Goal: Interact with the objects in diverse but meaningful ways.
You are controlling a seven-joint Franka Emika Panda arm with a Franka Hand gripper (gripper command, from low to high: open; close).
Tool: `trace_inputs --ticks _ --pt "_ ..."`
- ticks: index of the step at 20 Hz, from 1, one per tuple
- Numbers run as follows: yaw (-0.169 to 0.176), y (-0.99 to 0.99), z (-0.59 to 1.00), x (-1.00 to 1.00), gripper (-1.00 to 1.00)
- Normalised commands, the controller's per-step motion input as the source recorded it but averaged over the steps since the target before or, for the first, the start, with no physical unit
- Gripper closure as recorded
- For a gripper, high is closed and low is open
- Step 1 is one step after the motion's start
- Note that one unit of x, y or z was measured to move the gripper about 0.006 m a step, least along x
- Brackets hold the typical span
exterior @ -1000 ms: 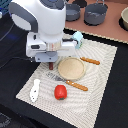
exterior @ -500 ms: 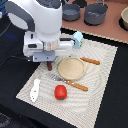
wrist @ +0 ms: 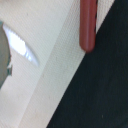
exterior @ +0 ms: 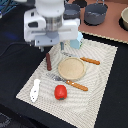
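Note:
A dark brown sausage (exterior: 49,62) lies on the pale mat, just off the tan plate's rim toward the exterior view's left. It also shows in the wrist view as the sausage (wrist: 87,25), at the mat's edge. My gripper (exterior: 47,50) hangs just above its far end. The fingers are blurred and mostly hidden by the white hand, and I see nothing held. A red tomato (exterior: 60,92) sits near the mat's front. A little white bottle-like piece (exterior: 34,90) lies at the front left corner. The pale-blue milk carton (exterior: 76,40) stands behind the hand, partly hidden.
A tan round plate (exterior: 71,68) sits mid-mat. Orange-handled cutlery lies behind it (exterior: 90,61) and in front of it (exterior: 75,84). Dark pots (exterior: 95,14) and a bowl (exterior: 124,18) stand at the back. Black table (wrist: 95,95) surrounds the mat.
The arm has lifted clearly. I have let go of the sausage; the tomato and the other items stay where they were.

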Motion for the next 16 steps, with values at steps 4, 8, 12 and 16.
trace_inputs --ticks 4,8,12,16 --pt "0.171 0.71 0.55 0.33 -1.00" --pt "0.156 0.55 0.47 0.48 -1.00" --pt "0.150 0.39 0.41 0.54 -1.00" --pt "0.077 0.17 0.40 0.74 -1.00"
